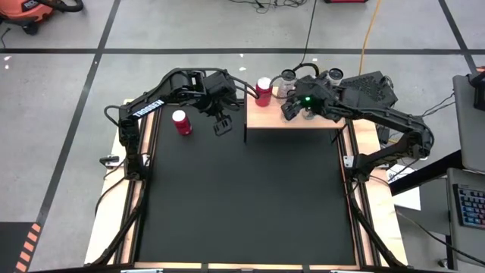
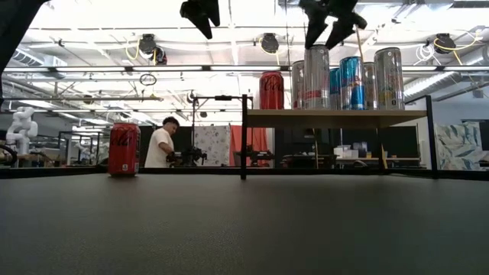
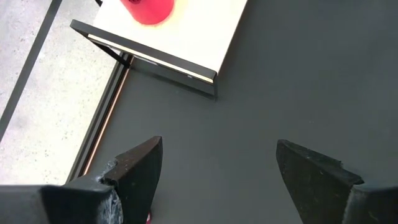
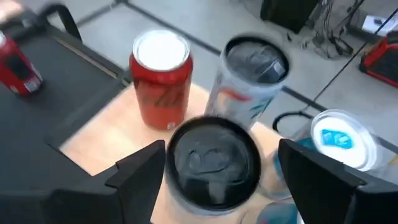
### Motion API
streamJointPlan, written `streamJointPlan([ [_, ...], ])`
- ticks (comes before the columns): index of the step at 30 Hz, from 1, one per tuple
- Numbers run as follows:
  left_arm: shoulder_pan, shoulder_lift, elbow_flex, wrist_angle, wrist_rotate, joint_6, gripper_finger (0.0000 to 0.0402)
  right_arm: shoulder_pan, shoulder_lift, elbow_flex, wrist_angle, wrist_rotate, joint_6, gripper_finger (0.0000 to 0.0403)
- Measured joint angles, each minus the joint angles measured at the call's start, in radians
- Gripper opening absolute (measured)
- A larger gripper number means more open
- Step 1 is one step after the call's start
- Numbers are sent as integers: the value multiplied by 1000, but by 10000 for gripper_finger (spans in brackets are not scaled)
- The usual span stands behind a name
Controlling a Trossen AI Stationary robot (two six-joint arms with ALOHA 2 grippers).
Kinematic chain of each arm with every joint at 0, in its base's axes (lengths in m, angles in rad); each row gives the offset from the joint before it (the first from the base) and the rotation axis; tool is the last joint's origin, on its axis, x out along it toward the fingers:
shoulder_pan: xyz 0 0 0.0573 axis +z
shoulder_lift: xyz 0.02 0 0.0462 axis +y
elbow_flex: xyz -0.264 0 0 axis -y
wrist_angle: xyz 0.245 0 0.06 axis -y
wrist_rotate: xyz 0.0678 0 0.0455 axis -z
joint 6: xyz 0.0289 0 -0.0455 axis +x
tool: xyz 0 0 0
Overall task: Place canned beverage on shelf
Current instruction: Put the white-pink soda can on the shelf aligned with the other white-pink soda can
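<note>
Red cola can (image 1: 182, 122) upright on worktop (image 1: 242, 205), left of shelf (image 1: 265, 117). Left gripper (image 1: 222, 126) spread, empty, between them. Right gripper (image 1: 297, 111) spread, straddling silver can (image 4: 214, 163) on shelf.

Grey concrete floor (image 1: 189, 30) marked with black tape lines (image 1: 98, 64). Ceiling lamps (image 2: 149, 46) lit overhead. A person (image 2: 162, 145) sits in the background.

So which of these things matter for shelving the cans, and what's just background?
Job:
shelf
red can on the table
red can on the shelf
tall cans
right gripper, open over a dark-topped can
left gripper, open

Background:
person
keyboard
</note>
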Motion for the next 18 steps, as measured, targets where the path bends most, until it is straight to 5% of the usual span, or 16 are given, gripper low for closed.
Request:
streamJointPlan([
  [14,0,0,0,0,0,0,311,0,-169,1,76,-47,-83,295],
  [18,0,0,0,0,0,0,311,-2,-172,1,113,-160,-131,295],
])
